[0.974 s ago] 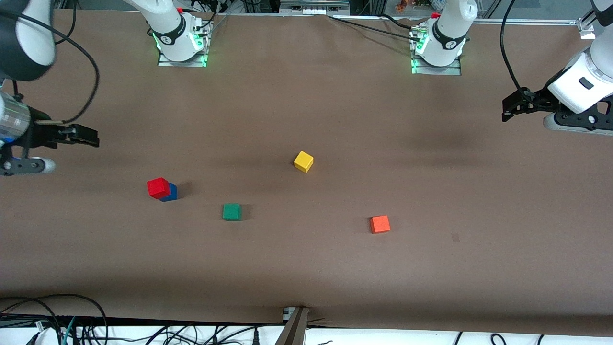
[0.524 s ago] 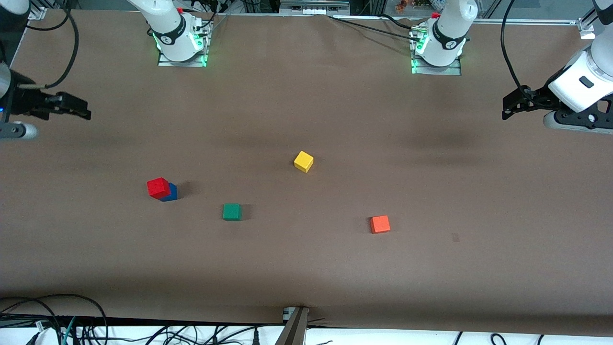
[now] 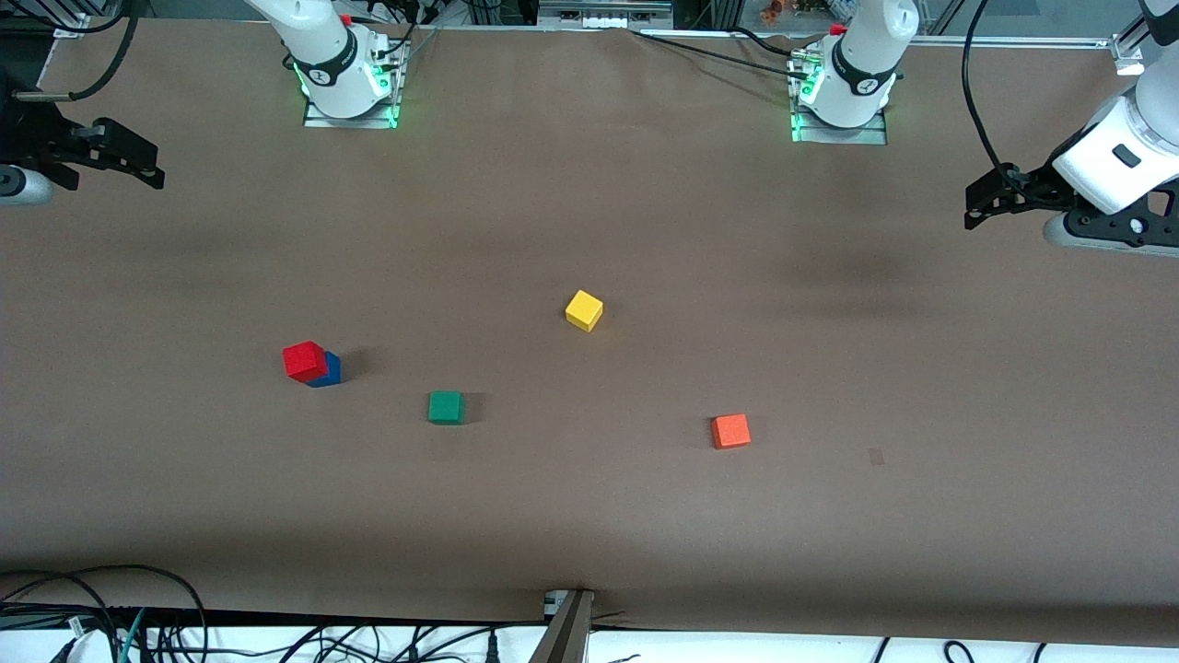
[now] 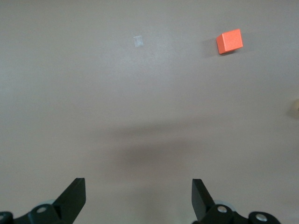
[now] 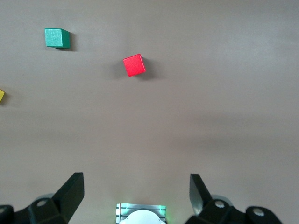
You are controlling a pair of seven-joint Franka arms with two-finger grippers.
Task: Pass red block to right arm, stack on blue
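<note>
blocks: five, seemingly red block (image 3: 304, 360) on blue (image 3: 328, 371)

The red block (image 3: 304, 359) sits on top of the blue (image 3: 329, 372) block, toward the right arm's end of the table (image 3: 589, 516). Taking that stack as the landmark: the green cube (image 3: 446, 407) lies near it, slightly nearer the front camera (toward the left arm's end); the yellow cube (image 3: 584, 310) lies farther from the camera; the orange cube (image 3: 730, 431) lies well apart, nearer the camera.
</note>
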